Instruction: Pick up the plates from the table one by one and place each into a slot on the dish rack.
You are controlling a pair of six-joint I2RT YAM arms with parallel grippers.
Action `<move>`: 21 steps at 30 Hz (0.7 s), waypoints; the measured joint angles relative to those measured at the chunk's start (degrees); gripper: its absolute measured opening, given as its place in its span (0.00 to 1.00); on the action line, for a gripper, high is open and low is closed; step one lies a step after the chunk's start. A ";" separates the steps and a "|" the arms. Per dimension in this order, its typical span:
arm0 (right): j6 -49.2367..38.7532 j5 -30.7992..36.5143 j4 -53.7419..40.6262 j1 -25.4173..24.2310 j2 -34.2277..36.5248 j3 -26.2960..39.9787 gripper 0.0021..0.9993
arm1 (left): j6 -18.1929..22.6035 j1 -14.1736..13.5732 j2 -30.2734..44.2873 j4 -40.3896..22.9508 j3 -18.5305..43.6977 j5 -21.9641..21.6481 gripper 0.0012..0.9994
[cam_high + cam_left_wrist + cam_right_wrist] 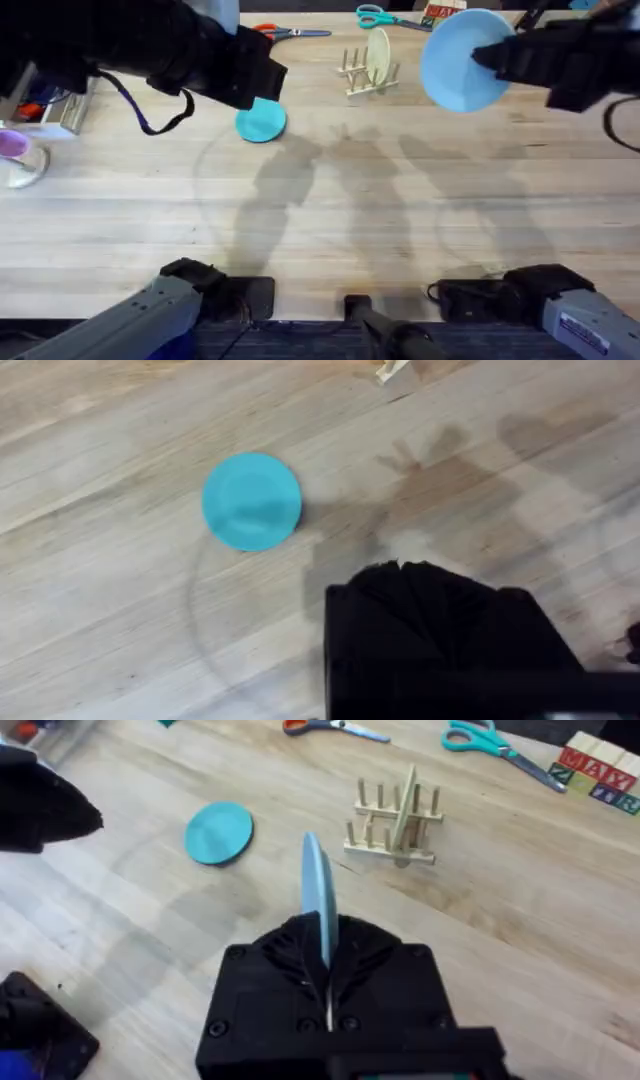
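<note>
The right tool was clamped on the rim of the pale blue plate, held in the air well above the bench, to the right of the dish rack; from its wrist the plate showed edge-on; a cream plate stood upright between the rack's pegs; the teal plate lay flat on the bench, left of the rack, partly hidden overhead by the left arm; the left tool hung near that plate, dark and close, its fingers drawn together with nothing between them.
</note>
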 joint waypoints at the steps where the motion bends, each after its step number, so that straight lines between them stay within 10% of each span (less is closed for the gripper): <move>1: 0.03 1.12 -0.09 1.40 0.83 0.59 0.03 | 0.00 0.00 0.00 -0.19 0.00 0.00 0.04; 5: 0.56 5.66 -0.31 7.38 5.59 3.55 0.03 | 0.09 0.00 0.00 -0.85 0.00 -0.05 0.10; 12: 2.15 9.72 -0.29 13.89 16.07 10.46 0.03 | 0.31 0.00 0.00 -1.17 0.00 -0.61 0.96; 21: 4.97 15.85 -0.29 14.55 25.60 17.78 0.03 | 0.41 0.00 0.00 -1.28 0.07 -0.81 0.99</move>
